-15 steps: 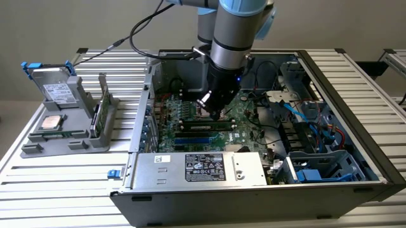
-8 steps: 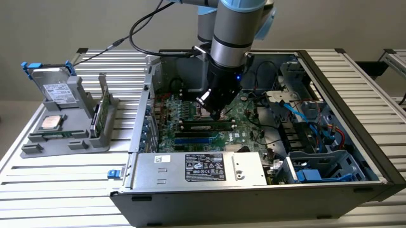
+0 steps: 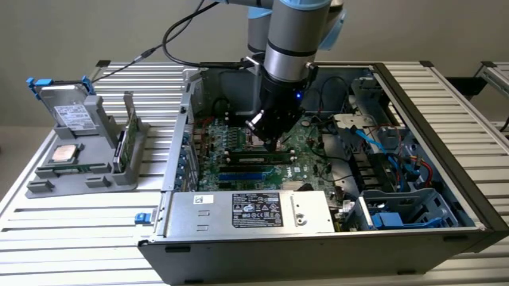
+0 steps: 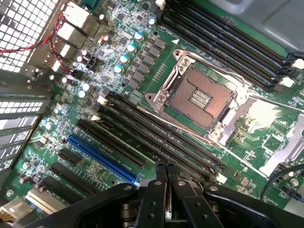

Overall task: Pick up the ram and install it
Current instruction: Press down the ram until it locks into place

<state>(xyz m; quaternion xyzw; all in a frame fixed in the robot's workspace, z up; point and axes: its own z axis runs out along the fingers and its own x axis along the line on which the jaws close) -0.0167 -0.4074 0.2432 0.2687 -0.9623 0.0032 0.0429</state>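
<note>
Gripper (image 3: 271, 143) down inside the open PC case (image 3: 413, 179), fingers pressed together with nothing between them; in the wrist view the two black fingertips (image 4: 166, 169) meet flat against each other.

The tips sit right at one end of a ram (image 3: 256, 157) stick that lies seated in a slot on the motherboard (image 3: 238, 143), running away from the gripper toward the exterior view's left. Whether the tips actually touch the stick can't be told. In the wrist view the long black memory slots (image 4: 161, 137) start just past the fingertips and run away from them, with the blue expansion slot (image 4: 99, 159) beside them. The empty processor socket (image 4: 199, 95), its metal frame open, lies further out beyond those slots, and a second bank of memory slots (image 4: 228, 42) sits beyond the socket.

Another ram stick (image 3: 121, 152) stands on edge in a grey holder (image 3: 95, 173) on the table, outside the case, well apart from the gripper toward the exterior view's left. A square silver processor chip (image 3: 64, 154) lies in the same holder, and a hard drive (image 3: 70, 110) stands at its back.

The power supply (image 3: 254, 211), with its label, sits in the case on the near side of the gripper. Blue and red cables (image 3: 397, 155) lie in the case toward the exterior view's right.
</note>
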